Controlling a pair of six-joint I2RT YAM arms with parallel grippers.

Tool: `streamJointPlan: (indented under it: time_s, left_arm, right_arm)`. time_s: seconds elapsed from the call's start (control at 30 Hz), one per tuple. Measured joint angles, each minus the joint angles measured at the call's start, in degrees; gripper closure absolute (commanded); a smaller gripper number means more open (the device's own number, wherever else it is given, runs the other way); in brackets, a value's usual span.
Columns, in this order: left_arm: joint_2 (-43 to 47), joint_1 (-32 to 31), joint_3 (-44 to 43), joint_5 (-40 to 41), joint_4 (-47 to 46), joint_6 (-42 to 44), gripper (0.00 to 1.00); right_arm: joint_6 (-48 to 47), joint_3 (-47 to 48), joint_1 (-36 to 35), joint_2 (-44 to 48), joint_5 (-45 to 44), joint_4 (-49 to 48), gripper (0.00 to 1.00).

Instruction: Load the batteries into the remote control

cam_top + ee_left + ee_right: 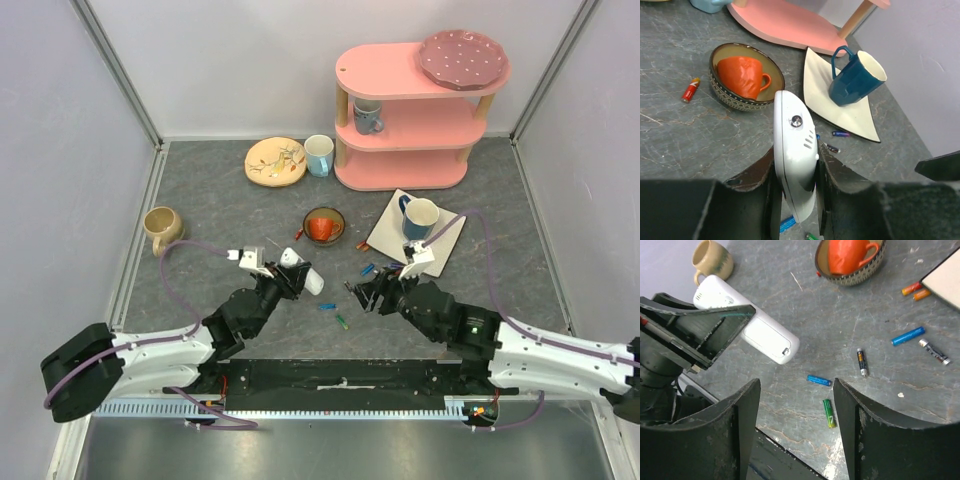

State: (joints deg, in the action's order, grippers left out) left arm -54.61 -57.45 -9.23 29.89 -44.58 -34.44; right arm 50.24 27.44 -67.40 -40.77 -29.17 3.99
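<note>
Presently: remote gripped, no battery loaded

Firstly, at left, the left hand (795, 187) is closed tight on the remote control (792, 145). It pinches the narrow sides around the middle of its length, and one end juts toward the middle of the table (805, 330). One remote counted. Its battery slot faces no camera plainly, and no cell is seen seated in it. Loading is judged not begun.

At centre, the batteries (819, 380) lie loose on the table, all apart from the remote. Seven show in the right wrist view: a short blue and a green just under the right hand, one dark, a longer blue, one dark-and-silver, and two orange by the corner of the white plate (947, 275). An eighth, the red battery (690, 90), lies left of the bowl (725, 97). Total nine seen, counting a purple one by the white plate; none held.

At right, the right hand (796, 387) hangs over the blue and green cells with jaws wide apart and nothing between them.

Remaining, in my judgement: pick a cell, seat it in the slot, and repeat as the slot requires.
</note>
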Motion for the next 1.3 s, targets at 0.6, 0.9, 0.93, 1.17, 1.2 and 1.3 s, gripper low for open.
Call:
streamJointPlan:
  time_s: [0.6,0.9,0.93,1.17,1.2,1.3]
  left_arm:
    - [-8.7,-1.1,5.9,6.6,-22.0,5.4,0.98]
    - [-13.4,2.4,6.0,4.5,-27.9,0.8,0.98]
    - [-14.0,2.7,6.0,4.1,-28.1,0.5,0.98]
    - [-20.8,4.1,6.1,0.8,-28.9,-2.1,0.98]
    - [-21.2,4.2,6.1,0.5,-28.9,-2.3,0.98]
    - [-21.5,4.2,6.1,-0.2,-28.9,-2.7,0.98]
  right_arm:
    - [3.1,-4.7,11.1,-24.5,25.8,-30.8,0.54]
    - [6.6,-4.8,15.1,-31.8,33.2,-42.9,0.56]
    - [7.1,-4.9,15.5,-32.3,33.6,-44.4,0.56]
    - [11.5,-6.2,18.1,-38.7,36.8,-54.3,0.61]
    - [12.3,-6.2,18.4,-39.9,37.2,-55.2,0.61]
    - [13.7,-6.2,19.0,-42.2,38.4,-57.1,0.61]
